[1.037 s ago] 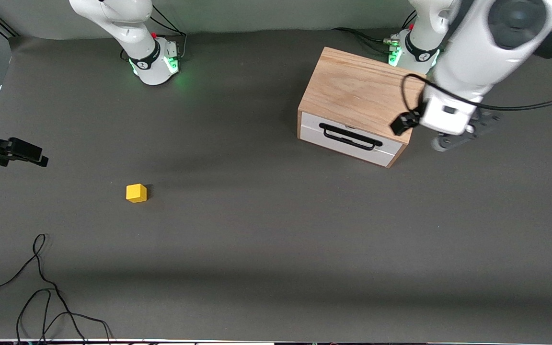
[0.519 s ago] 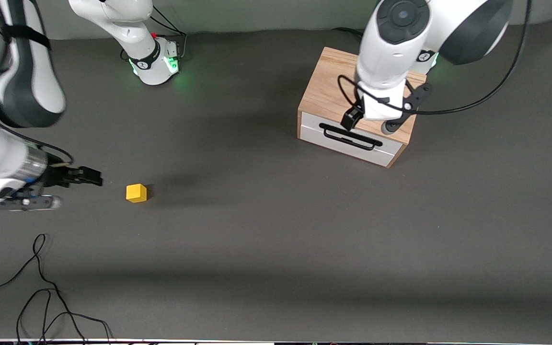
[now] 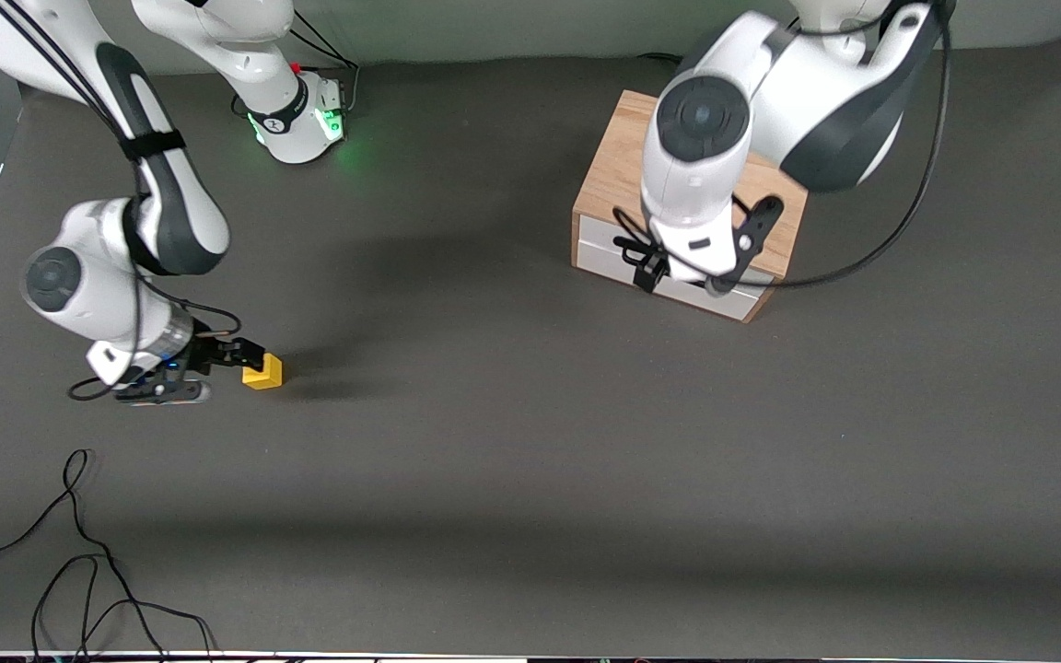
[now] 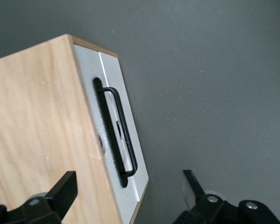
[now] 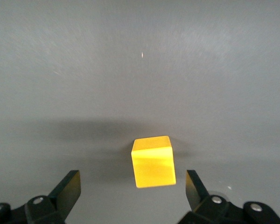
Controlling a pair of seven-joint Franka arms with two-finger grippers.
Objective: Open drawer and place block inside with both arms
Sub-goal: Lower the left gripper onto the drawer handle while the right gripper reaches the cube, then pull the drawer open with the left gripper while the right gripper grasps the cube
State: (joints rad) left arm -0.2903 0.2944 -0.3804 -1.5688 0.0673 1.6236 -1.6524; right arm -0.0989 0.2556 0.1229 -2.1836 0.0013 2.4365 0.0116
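The yellow block (image 3: 262,371) lies on the grey table toward the right arm's end. My right gripper (image 3: 240,354) is above it, open and empty. In the right wrist view the block (image 5: 152,161) sits just ahead of the open gripper (image 5: 132,191), nearer one finger (image 5: 196,186). The oak box (image 3: 618,170) stands toward the left arm's end, its drawer (image 3: 597,250) shut flush. My left gripper (image 3: 652,269) hangs open over the drawer front. In the left wrist view the gripper (image 4: 129,191) straddles the box's top front edge, with the black handle (image 4: 123,130) on the white panel (image 4: 107,79) just ahead.
A loose black cable (image 3: 79,552) lies on the table near the front edge at the right arm's end. The right arm's green-lit base (image 3: 300,120) stands at the back. The left arm's body hides part of the box top and the drawer's handle in the front view.
Both arms have swung in. The right gripper moved from the table's end up to the block. The left gripper moved from beside the box to over the drawer front.
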